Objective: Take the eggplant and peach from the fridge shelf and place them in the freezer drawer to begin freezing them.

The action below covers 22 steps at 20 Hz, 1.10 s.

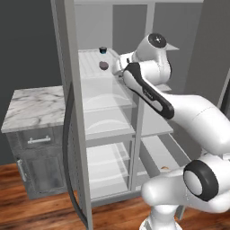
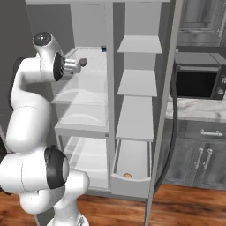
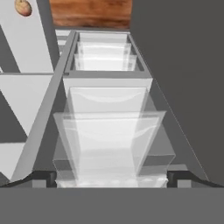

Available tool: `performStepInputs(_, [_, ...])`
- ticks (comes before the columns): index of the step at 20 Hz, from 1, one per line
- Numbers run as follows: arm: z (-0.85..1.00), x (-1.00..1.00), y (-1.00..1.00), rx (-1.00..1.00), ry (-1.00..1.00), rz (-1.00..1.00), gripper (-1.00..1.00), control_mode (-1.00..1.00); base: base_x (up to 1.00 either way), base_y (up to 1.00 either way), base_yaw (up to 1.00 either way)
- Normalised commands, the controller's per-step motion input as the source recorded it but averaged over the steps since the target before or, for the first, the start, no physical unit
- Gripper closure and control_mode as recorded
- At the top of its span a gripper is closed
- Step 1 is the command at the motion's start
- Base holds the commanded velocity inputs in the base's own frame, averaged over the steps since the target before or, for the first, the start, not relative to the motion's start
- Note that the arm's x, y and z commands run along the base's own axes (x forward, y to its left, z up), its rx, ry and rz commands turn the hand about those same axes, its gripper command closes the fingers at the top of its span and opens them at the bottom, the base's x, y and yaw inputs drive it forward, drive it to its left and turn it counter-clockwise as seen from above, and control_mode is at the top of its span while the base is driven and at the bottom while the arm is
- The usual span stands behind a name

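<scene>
The freezer drawer (image 2: 132,178), pale grey and shallow, stands pulled out at the fridge's bottom and holds the peach (image 2: 127,175), a small orange-yellow ball near its front wall. The eggplant (image 1: 103,65), a dull dark-purple lump, sits on the ridged white fridge shelf (image 1: 90,67), near a black cup (image 1: 103,50). The gripper (image 3: 111,177) is wide open, holding nothing.

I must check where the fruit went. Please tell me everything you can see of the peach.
The peach is a small round ball, orange-yellow with a reddish blush, and its skin looks smooth and dull. It lies in the freezer drawer, which is pulled open at the bottom of the right column. It rests on the drawer floor close behind the front wall. Nothing else touches it. The hand view shows it too, in the top left corner.
</scene>
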Motion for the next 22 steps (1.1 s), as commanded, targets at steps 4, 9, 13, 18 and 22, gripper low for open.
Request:
performStepInputs(4, [0.00,0.63,0.05,0.00,0.00,-0.01,-1.00,-1.00,0.00,0.00,0.00])
performStepInputs(9, [0.00,0.58,0.06,0.00,0.10,0.00,-1.00,-1.00,0.00,0.00,0.00])
performStepInputs(13, [0.00,0.49,0.00,0.00,0.11,-0.01,-1.00,-1.00,0.00,0.00,0.00])
performStepInputs(18, [-0.03,0.37,0.10,0.01,0.08,-0.03,-1.00,-1.00,0.00,0.00,0.00])
performStepInputs(22, [-0.08,0.41,0.11,0.02,0.00,-0.01,-1.00,-1.00,0.00,0.00,0.00])
